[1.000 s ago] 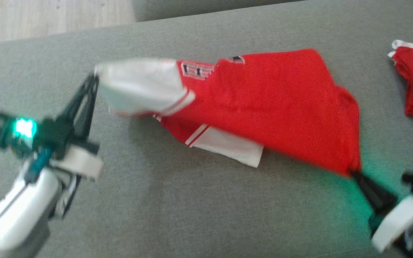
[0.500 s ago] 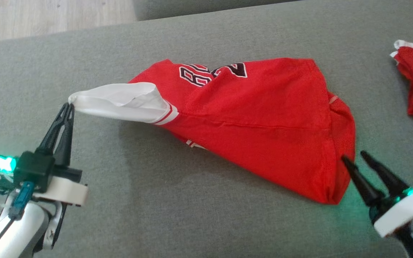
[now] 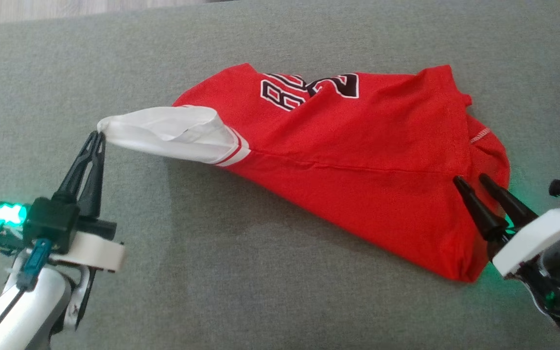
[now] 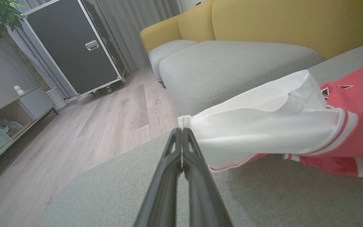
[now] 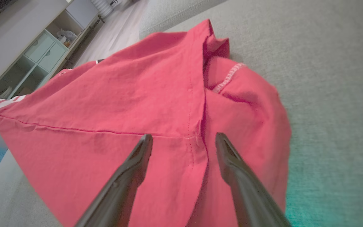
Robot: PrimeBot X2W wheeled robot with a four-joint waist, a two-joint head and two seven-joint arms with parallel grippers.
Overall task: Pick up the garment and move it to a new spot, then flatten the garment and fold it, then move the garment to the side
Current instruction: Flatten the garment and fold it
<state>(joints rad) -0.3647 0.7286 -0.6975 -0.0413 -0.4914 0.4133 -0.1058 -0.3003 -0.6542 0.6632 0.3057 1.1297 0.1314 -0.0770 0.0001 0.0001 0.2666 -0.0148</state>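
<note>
Our left gripper (image 3: pixel 98 137) is clamped shut on the white sleeve (image 3: pixel 173 130) tip, lifted off the grey cushion (image 3: pixel 221 282). Our right gripper (image 3: pixel 469 178) is spread wide w/ nothing in it, tips over the hem end. The garment (image 3: pixel 358 131), a red jersey, lies approx 9-to-3 btw them, w/ the loose hem corner (image 3: pixel 462 274) at 6 o'clock from the right tips, so that arm's nearer imo. Right wrist cam shows the side seam (image 5: pixel 200 132) btw the fingers (image 5: pixel 131 170); head cam can't tell us contact.
</note>
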